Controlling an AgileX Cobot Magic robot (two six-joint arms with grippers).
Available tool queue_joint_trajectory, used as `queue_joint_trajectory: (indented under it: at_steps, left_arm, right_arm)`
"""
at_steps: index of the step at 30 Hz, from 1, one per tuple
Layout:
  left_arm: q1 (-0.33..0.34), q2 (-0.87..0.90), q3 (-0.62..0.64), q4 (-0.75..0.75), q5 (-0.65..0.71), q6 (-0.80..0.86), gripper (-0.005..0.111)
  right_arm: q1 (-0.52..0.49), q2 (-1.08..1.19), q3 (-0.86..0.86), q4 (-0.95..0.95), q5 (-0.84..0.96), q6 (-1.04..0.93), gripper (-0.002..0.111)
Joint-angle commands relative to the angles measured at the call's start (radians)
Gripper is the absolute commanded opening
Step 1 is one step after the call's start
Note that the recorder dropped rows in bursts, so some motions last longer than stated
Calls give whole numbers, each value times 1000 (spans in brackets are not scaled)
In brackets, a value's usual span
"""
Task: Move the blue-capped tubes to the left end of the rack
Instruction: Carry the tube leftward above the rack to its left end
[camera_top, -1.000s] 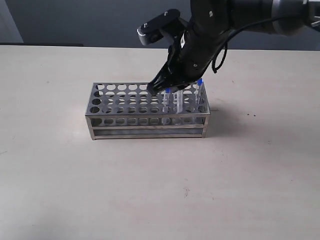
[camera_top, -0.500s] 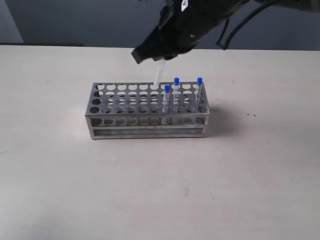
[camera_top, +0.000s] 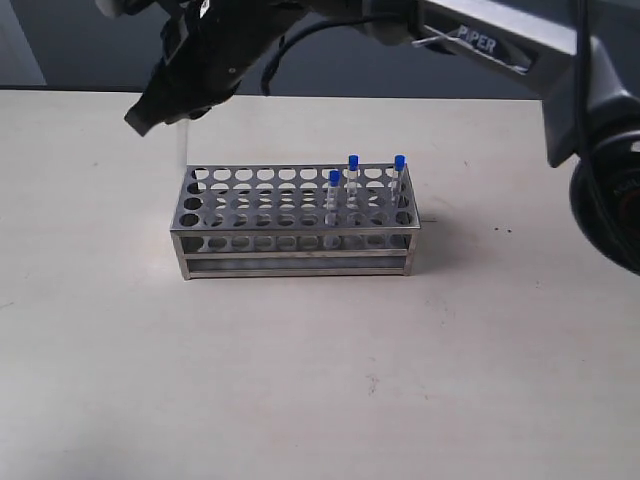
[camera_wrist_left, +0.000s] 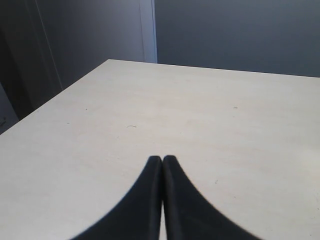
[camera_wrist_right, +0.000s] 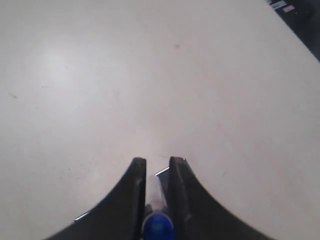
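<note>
Perforated shiny steel rack (camera_top: 296, 252) — slim clear blue-capped tubes (camera_top: 334, 192)

Black right pincer (camera_wrist_right: 157, 162), PIPER-marked arm (camera_top: 480, 40)

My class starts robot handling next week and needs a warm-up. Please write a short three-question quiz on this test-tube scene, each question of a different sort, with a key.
1. True or false: the left gripper is shut with nothing in it.
2. How many blue-capped tubes stand in the rack? A two, B three, C four.
3. Fill in: the right gripper is shut on a ____.

Key
1. True.
2. B, all at the rack's right end.
3. tube, blue cap at the top.
</note>
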Motion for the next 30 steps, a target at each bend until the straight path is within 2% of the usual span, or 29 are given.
queue_joint_trajectory:
  at_steps: [1,5,19,30]
  left_arm:
    - [-5,3,4,-5,-12,-2,0]
    - [-5,3,4,-5,-12,-2,0]
    - [-5,3,4,-5,-12,-2,0]
    - [-5,3,4,-5,-12,-2,0]
  right_arm:
    - [6,47,-20,-57,4,-5,-1]
    - [6,55,-20,-131,-3,65,-1]
    - [6,119,-20,-121,-14,70,-1]
    - [6,136,-20,-107,-156,152,-1]
